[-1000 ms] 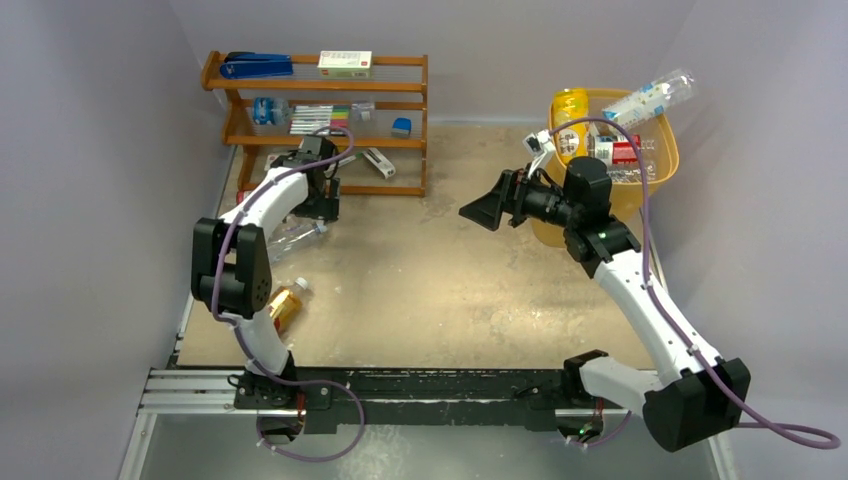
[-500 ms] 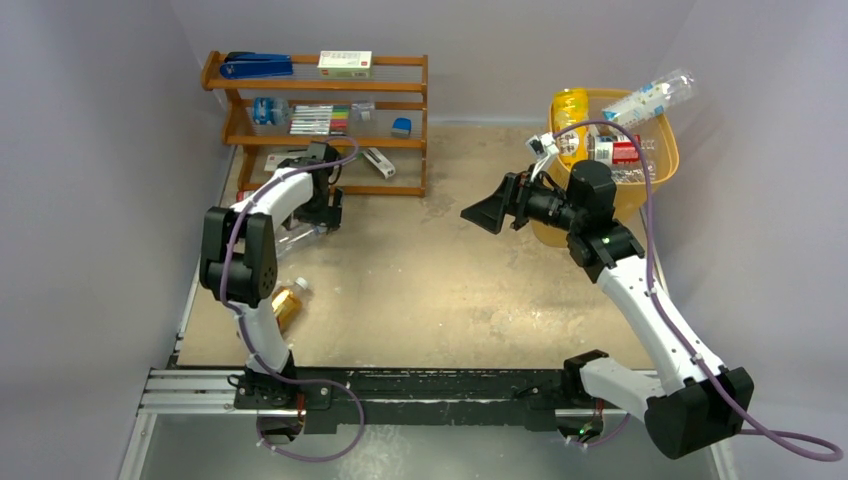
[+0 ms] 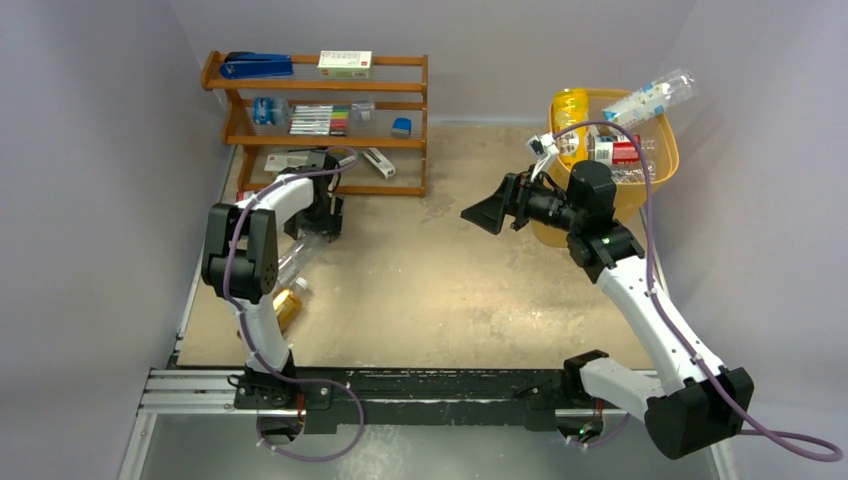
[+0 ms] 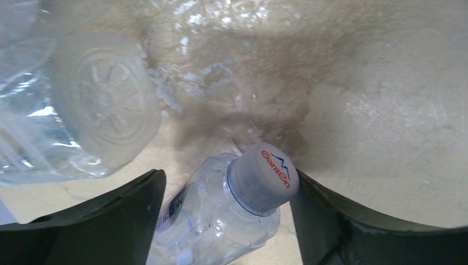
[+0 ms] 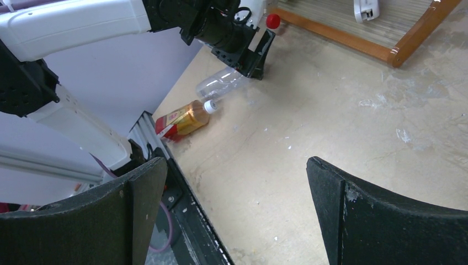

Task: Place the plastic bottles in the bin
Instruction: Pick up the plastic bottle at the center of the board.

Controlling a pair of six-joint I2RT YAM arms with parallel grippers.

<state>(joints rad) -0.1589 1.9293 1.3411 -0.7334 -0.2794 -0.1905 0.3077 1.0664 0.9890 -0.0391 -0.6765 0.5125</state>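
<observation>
My left gripper is open and low over the table by the shelf rack's foot. In the left wrist view it straddles the neck of a clear bottle lying there, and the right finger touches its white cap. That bottle shows in the top view and the right wrist view. A second crumpled clear bottle lies just beyond. An amber bottle lies nearer the left edge. My right gripper is open and empty, beside the yellow-orange bin, which holds several bottles.
The brown wooden rack with markers, boxes and a stapler stands at the back left, just behind my left gripper. A red cap shows beside the rack's foot. A metal rail runs along the near edge.
My left gripper has moved nearer and lower from the rack's foot onto the clear bottle, which has shifted slightly toward me. The right arm has barely moved.
</observation>
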